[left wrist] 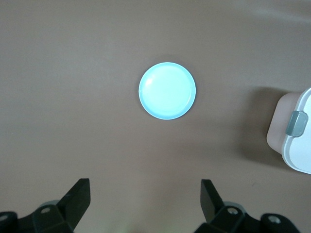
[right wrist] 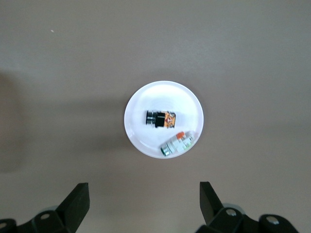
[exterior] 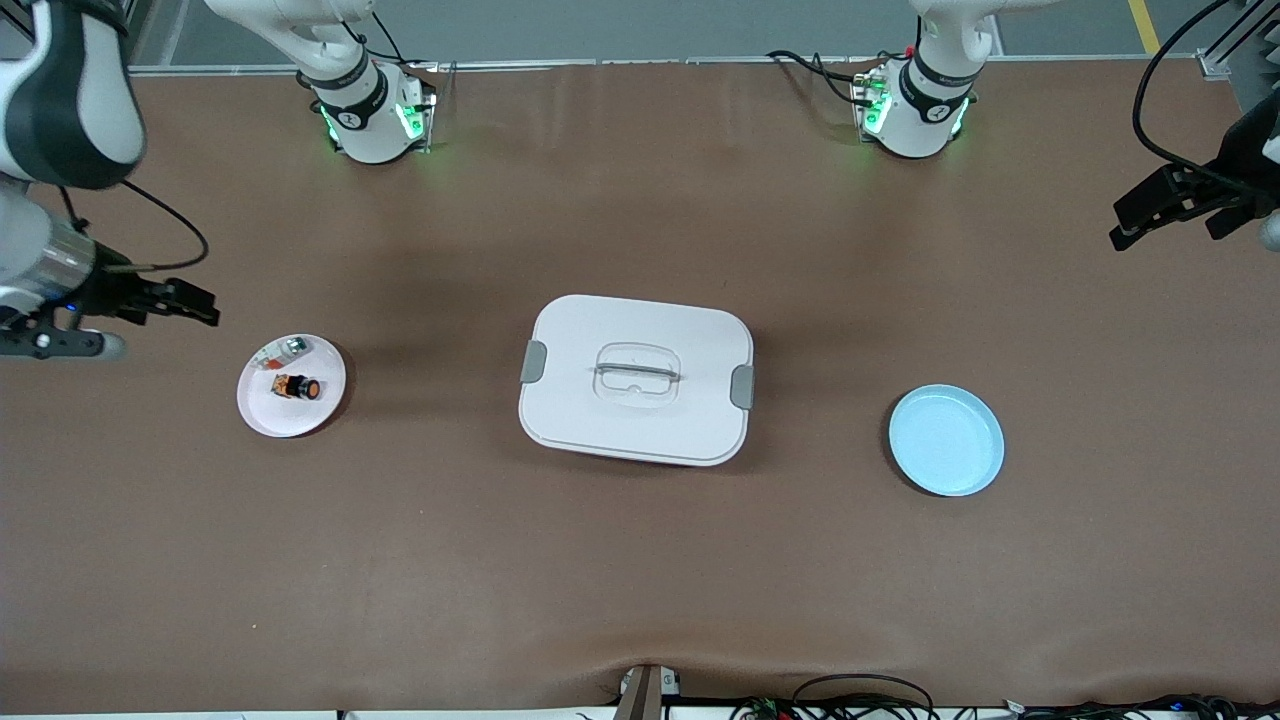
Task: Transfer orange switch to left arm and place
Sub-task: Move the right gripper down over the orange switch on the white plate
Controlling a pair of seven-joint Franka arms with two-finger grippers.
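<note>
on the white plate [exterior: 262, 412] toward the right arm's end lies the orange switch [exterior: 298, 386], untouched; nothing begun. right gripper [exterior: 180, 300] and left gripper [exterior: 1165, 210] hang wide open, empty. next: right gripper descends onto switch, keeping off the box [exterior: 560, 400]

Only a corner of the box [left wrist: 297, 131] shows in the left wrist view; both arms run off the front view's edges.
</note>
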